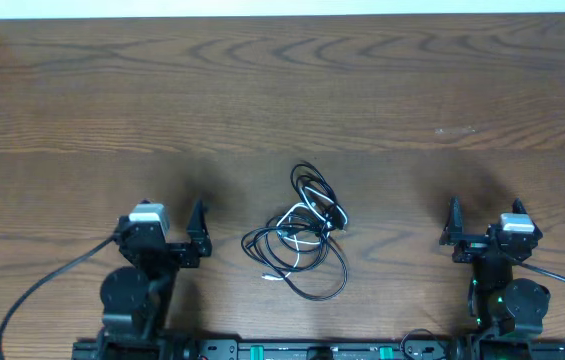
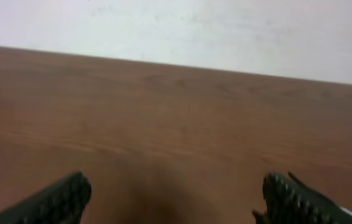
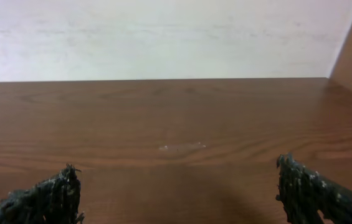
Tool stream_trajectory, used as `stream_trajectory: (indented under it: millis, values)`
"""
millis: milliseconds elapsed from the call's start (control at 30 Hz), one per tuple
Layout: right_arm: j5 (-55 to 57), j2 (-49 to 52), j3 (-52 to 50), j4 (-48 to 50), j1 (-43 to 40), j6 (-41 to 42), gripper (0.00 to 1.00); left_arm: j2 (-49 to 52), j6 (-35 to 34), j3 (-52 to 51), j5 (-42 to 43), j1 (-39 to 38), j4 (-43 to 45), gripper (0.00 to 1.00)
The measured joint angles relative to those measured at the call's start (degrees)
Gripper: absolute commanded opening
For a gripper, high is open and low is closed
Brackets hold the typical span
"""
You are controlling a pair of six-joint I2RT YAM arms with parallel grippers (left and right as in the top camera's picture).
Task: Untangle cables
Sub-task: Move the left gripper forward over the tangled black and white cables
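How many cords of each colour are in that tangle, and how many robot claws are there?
Black cord: 1
White cord: 1
Claws (grippers): 2, the left gripper and the right gripper, both open
Total: 4

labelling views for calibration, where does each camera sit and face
overhead: above the table, looking straight down at the tangled black cord and white cord; left arm, right arm at bottom.
left wrist: on the left arm, facing across the table to a pale wall; open left gripper at bottom.
right wrist: same on the right arm; open right gripper at bottom.
shared: overhead and right wrist both show a pale smudge; neither wrist view shows the cords.
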Motion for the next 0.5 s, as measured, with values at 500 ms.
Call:
stream_trajectory:
  millis: [500]
  values:
    - [0.04,-0.02,0.00,0.02,0.00,0.00,0.99,28.09,-0.02,26.32,7.82,0.00,-16.20,0.89]
